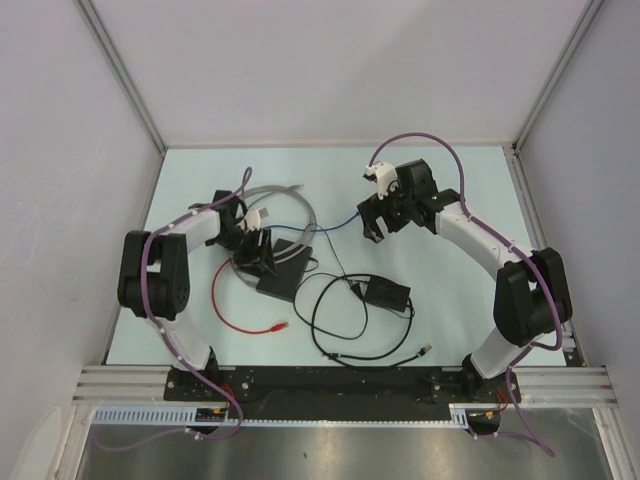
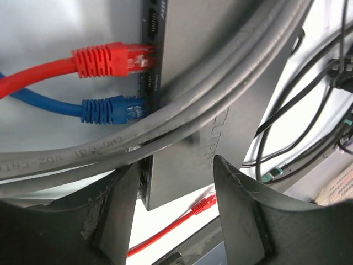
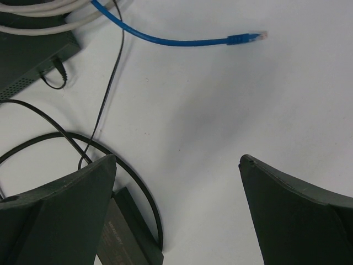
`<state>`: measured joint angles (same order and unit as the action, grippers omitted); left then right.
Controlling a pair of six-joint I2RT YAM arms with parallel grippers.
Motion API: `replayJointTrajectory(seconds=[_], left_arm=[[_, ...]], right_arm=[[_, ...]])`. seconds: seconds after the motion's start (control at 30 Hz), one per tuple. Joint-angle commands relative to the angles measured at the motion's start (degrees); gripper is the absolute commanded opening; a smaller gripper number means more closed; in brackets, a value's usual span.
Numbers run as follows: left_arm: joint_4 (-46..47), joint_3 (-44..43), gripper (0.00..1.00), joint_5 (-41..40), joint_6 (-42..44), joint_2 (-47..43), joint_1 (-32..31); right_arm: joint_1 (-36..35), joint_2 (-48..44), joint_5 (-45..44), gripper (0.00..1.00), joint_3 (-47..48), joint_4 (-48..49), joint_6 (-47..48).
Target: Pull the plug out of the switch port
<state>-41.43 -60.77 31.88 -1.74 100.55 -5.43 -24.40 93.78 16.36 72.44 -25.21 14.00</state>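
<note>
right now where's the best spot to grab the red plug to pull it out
Likely the ribbed boot of the red plug, just behind the connector, approached from the bare table side. It sticks straight out of the switch edge, and the grey cables lie across the switch top.

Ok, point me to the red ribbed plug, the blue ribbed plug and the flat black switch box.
Red plug (image 2: 107, 59): left wrist view, ribbed boot.
Blue plug (image 2: 107, 109): left wrist view, ribbed boot.
Flat black switch box (image 2: 198, 38): left wrist view, bare top face.
</note>
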Motion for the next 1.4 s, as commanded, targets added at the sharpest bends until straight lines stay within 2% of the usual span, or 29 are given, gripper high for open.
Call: replayJointTrajectory(seconds=[0.0, 0.07, 0.17, 0.23, 0.3, 0.4, 0.43, 0.63, 0.87, 0.97, 1.13, 1.17, 1.37], left_arm=[[0.48, -8.30, 0.60, 6.35, 3.93, 4.46, -4.49], [-0.23, -11.45, 0.60, 6.97, 4.63, 5.96, -5.55], [-2.42, -14.19, 0.61, 6.97, 5.78, 8.08, -6.96], [-3.57, -14.46, 0.62, 6.36, 5.95, 8.17, -6.96], [-4.97, -14.11, 0.72, 6.27, 7.36, 6.69, -6.87], [-5.59, -12.44, 0.83, 6.44, 9.20, 4.13, -6.79], [-5.68, -11.66, 0.86, 6.44, 9.99, 2.21, -6.79], [-6.47, -11.03, 0.88, 7.06, 10.53, -0.97, -6.44], [-8.75, -14.19, 0.89, 7.67, 9.47, -0.80, -5.56], [-8.49, -15.69, 0.88, 7.67, 8.51, -0.80, -4.94], [-6.91, -16.83, 0.89, 8.46, 6.40, -0.88, -4.33], [-6.65, -16.75, 0.89, 8.64, 6.13, -0.97, -4.32], [-3.75, -14.99, 0.88, 8.99, 3.76, -2.90, -3.53]], right_arm=[[0.23, -0.17, -0.28, 1.00, 0.33, 0.16, 1.12], [0.23, -0.09, 0.16, 1.00, 0.33, -0.19, 1.99], [-0.12, -0.26, 5.25, 0.97, -0.28, -6.13, 10.58], [-0.99, -0.96, 7.79, 1.00, -1.69, -8.96, 19.29], [-1.17, -1.84, 10.43, 1.00, -3.45, -13.97, 26.56], [-2.05, -3.42, 11.76, 1.00, -5.38, -17.76, 32.03], [-1.88, -3.60, 12.29, 1.00, -5.56, -18.46, 32.93], [-2.75, -3.51, 14.67, 1.00, -5.56, -20.93, 37.85], [-8.11, -1.58, 11.85, 1.00, -5.73, -24.17, 34.52], [-10.92, -0.79, 7.99, 1.00, -6.70, -24.01, 32.59], [-14.61, -0.70, -4.91, 1.00, -11.00, -16.91, 30.30], [-14.88, 0.17, -8.94, 1.00, -11.71, -16.10, 30.30], [-14.27, 2.20, -19.06, 0.93, -11.80, -11.62, 32.32]])
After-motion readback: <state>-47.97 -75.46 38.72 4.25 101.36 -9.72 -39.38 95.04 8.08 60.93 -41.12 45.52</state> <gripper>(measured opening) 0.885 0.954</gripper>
